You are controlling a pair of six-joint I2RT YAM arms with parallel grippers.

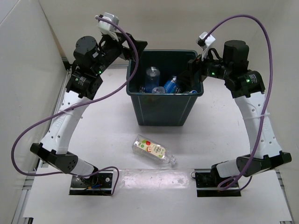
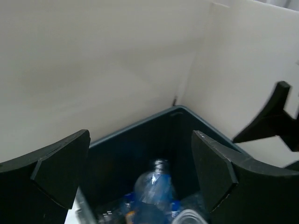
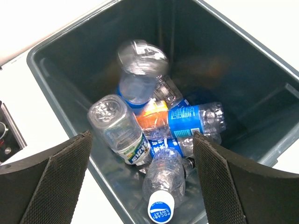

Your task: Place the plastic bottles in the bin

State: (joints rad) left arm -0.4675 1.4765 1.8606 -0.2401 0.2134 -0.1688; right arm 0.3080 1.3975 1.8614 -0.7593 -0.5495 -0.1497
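The dark teal bin (image 1: pixel 163 111) stands at the table's far middle and holds several plastic bottles (image 1: pixel 153 77). In the right wrist view I look down into the bin (image 3: pixel 224 60): a white-labelled bottle (image 3: pixel 117 127), a blue-labelled bottle (image 3: pixel 192 119), a bottle with a blue cap (image 3: pixel 163 189) and a blurred bottle (image 3: pixel 140 70). The fruit-labelled bottle (image 1: pixel 153 149) lies on its side on the table in front of the bin. My left gripper (image 1: pixel 134 48) is open and empty above the bin's far-left corner (image 2: pixel 140 172). My right gripper (image 1: pixel 191 74) is open and empty over the bin's right side (image 3: pixel 142 172).
White walls (image 1: pixel 28 56) enclose the table at the left and back. Purple cables (image 1: pixel 28 130) loop from both arms. The arm bases (image 1: pixel 91 182) sit at the near edge, either side of the fallen bottle.
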